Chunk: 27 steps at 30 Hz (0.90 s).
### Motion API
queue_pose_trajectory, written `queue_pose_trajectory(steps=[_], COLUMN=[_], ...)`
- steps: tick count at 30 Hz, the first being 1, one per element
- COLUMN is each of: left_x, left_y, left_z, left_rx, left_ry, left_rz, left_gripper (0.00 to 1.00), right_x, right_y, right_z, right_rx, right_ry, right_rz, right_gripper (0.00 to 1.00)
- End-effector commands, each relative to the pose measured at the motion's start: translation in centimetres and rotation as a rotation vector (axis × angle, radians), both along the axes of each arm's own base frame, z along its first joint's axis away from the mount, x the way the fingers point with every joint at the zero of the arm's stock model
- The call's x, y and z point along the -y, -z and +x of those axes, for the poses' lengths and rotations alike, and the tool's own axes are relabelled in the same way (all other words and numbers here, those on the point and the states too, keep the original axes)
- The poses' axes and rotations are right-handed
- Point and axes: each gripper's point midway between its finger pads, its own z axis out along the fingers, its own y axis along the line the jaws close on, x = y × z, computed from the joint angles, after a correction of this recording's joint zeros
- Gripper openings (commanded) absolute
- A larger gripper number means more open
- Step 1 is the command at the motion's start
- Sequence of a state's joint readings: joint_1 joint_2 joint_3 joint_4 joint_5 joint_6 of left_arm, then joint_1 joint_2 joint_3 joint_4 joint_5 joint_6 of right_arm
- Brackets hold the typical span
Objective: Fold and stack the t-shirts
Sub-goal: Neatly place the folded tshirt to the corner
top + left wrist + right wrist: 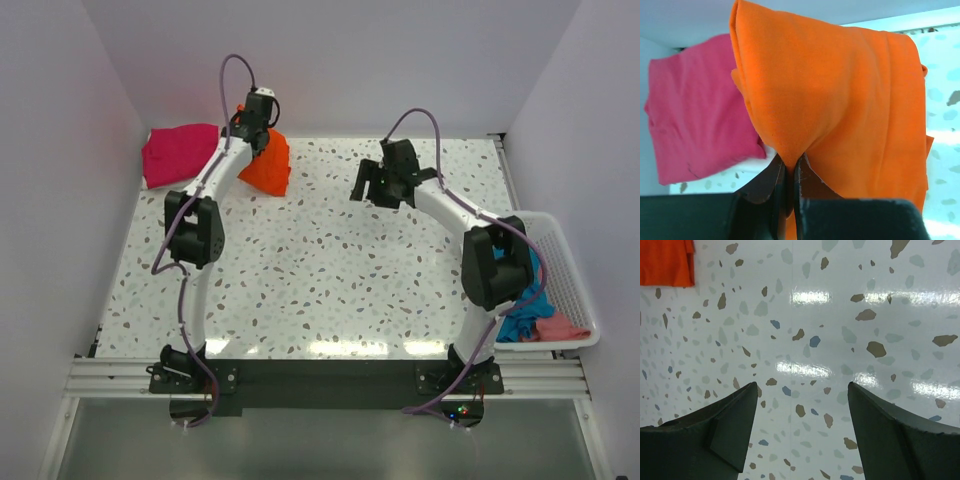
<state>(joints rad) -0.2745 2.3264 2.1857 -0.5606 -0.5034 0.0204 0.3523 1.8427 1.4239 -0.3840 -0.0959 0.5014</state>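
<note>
The soft bright-orange cotton t-shirt (840, 100) is gripped by the closed left claw (790, 162), probably for stacking on the folded magenta-pink t-shirt (695, 115) left of it, while the right claw (802, 385) is held open and empty above the speckled white table (815, 315).

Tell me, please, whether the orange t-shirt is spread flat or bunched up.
Bunched up: the left gripper is shut on a pinch of the orange t-shirt, which drapes in a peak.

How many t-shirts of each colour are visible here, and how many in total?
orange t-shirt: 1
magenta t-shirt: 1
teal-blue t-shirt: 1
salmon-pink t-shirt: 1
Total: 4
</note>
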Motion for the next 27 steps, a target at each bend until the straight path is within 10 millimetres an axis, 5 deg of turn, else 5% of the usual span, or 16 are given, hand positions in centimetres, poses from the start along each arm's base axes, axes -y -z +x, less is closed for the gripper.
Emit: queue_pose_trajectory(steps=[1, 15, 27], left_x=[-3.1, -8.4, -10.3], left_y=[-4.1, -9.3, -14.0], left_z=[2.1, 5.2, 5.7], left_rx=[0.107, 0.251, 0.359], left_ry=[-0.019, 0.019, 0.045], left_rz=[0.070, 0.058, 0.039], left_gripper=[0.00, 0.00, 0.00], right_x=[-1.6, -5.8, -5.4], right_y=[-0.8, 0.0, -0.3], right_z=[0.1, -1.0, -1.0], right_rx=[0.011, 0.001, 0.014], right_ry=[-0.006, -0.071, -0.064], right_rz=[0.020, 0.017, -0.006], right_gripper=[0.76, 0.75, 0.75])
